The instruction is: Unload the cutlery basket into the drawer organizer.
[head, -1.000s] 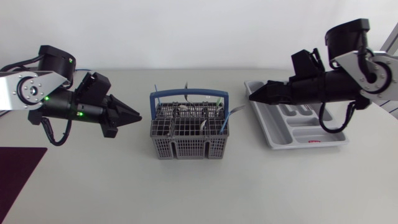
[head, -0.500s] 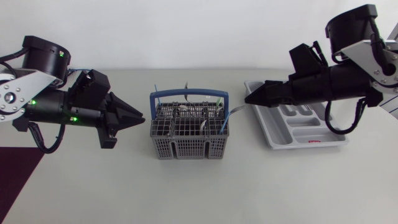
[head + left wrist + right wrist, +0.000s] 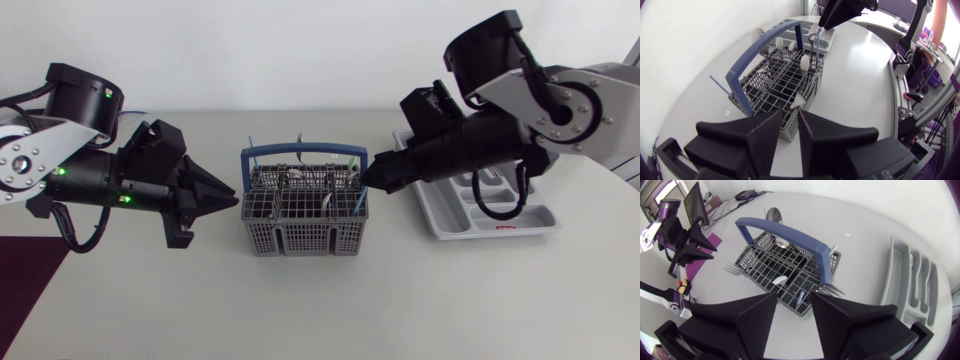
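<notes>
Basket (image 3: 300, 238): grey mesh with an upright blue handle (image 3: 304, 152), at the centre of the table (image 3: 450, 300) in the head view.
Cutlery (image 3: 297, 179): stands in the basket's compartments; spoons (image 3: 804, 61) show bowl-up, and forks (image 3: 827, 288) poke their tines over the rim.
Organizer (image 3: 520, 214): grey tray with long slots, at the basket's 3 o'clock, near it but not touching.
Right gripper (image 3: 366, 178): at the basket's 2 o'clock corner, tip by the handle's end; fingers spread and released, gripping nothing. Whether it touches the rim, I cannot tell.
Left gripper (image 3: 233, 194): at the basket's 9 o'clock, just beside it with its tip towards the mesh; fingers parted by a narrow gap, nothing between them.
Mat (image 3: 25, 285): purple, at the basket's 8 o'clock, at the table's edge, well apart.
</notes>
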